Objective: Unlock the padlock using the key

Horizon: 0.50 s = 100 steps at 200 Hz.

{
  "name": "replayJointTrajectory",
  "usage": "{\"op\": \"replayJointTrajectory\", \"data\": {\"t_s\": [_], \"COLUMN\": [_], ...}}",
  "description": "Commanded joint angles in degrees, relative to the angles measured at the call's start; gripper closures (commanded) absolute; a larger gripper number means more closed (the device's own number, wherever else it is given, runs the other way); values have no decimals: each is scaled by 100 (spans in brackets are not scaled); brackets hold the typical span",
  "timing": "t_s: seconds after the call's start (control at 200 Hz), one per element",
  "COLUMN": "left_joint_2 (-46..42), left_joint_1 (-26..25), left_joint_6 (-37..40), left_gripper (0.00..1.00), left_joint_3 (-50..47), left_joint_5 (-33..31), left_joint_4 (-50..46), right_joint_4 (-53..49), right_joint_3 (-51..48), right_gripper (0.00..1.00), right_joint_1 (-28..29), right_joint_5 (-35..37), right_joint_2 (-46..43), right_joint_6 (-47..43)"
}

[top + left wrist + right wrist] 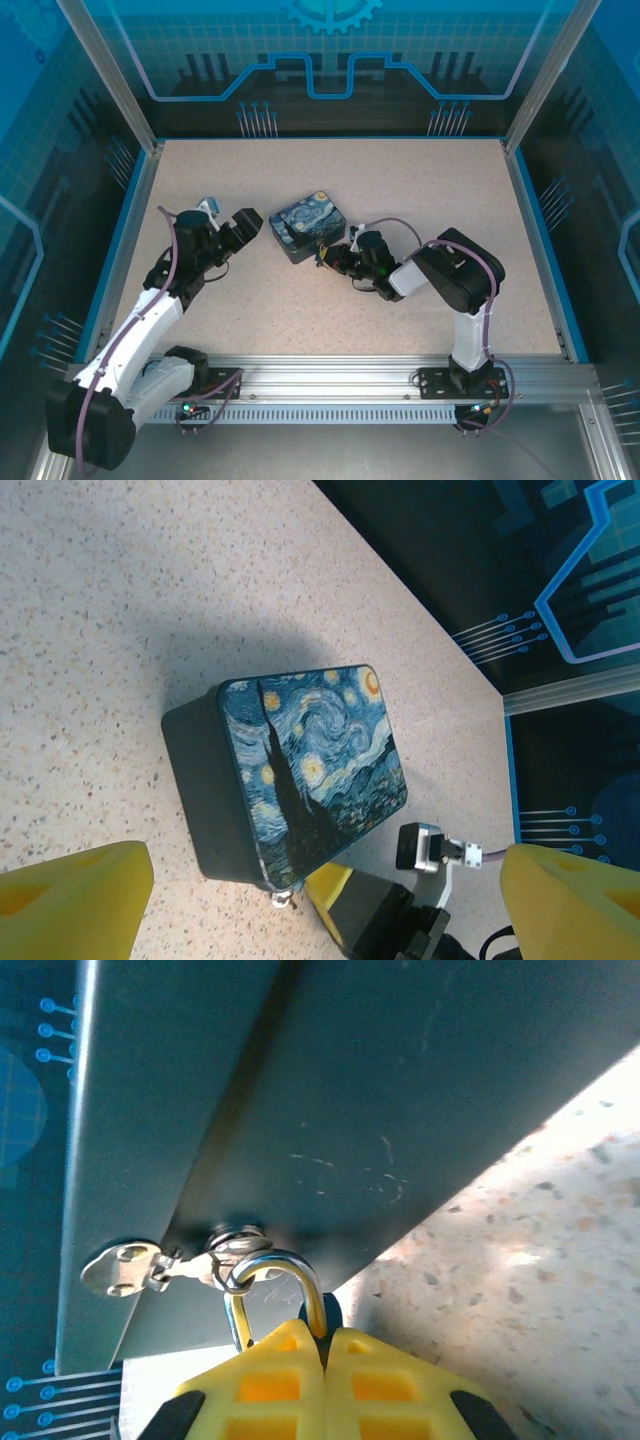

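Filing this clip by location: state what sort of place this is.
Probably a robot lab test cell: a speckled table boxed in by blue circuit-pattern panels, with a left arm and a right arm bolted to an aluminium rail at its near edge.

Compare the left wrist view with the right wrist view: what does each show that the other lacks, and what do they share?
Left wrist, not right wrist: the tin's painted lid and the left gripper, jaws wide apart. Right wrist, not left wrist: the padlock close up, its shackle hooked through the hasp and rising from between shut jaws. Both: the tin's dark side wall, the speckled table and the right gripper at the tin's corner.
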Motion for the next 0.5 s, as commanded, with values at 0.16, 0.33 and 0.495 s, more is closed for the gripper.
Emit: {"op": "replayJointTrajectory", "data": {"t_s": [0.16, 0.33, 0.495], "left_joint_2": [32, 500, 1314], "left_joint_1": [-535, -922, -1233], "left_joint_6": [-59, 34, 266], "left_gripper": [10, 11, 12], "left_joint_3": [-223, -59, 429], "left_joint_5": [60, 94, 279], "left_joint_4": [331, 709, 1010], "right_joint_4": [-55, -313, -389], "right_joint_3": [-359, -298, -256], "right_gripper": [97, 97, 97], "right_joint_1": [-99, -184, -167], "right_joint_5": [895, 839, 746], "right_joint_2": [-327, -441, -403], "right_joint_6": [578, 398, 372]}}
